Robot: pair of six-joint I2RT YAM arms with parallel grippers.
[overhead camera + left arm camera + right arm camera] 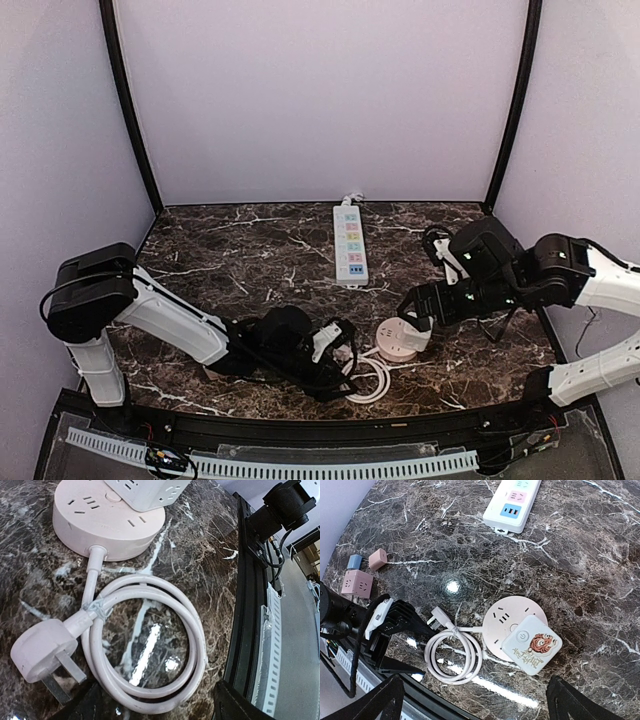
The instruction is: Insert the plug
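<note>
A white three-pin plug (40,650) lies on the marble at the end of a coiled white cable (150,645). The cable runs to a round pale socket hub (507,617). On that hub sits a square adapter with a tiger picture (532,645). My left gripper (155,711) is open low over the table, its dark fingers on either side of the coil and the plug just to its left. My right gripper (477,705) hangs open above the hub, holding nothing. A white power strip (350,243) with coloured sockets lies at the back centre.
Two pink cube adapters (357,582) and a small blue one (354,561) stand on the left side of the table, beyond the left arm. A black rail (245,610) runs along the table's near edge, close to the coil. Dark frame posts stand at both back corners.
</note>
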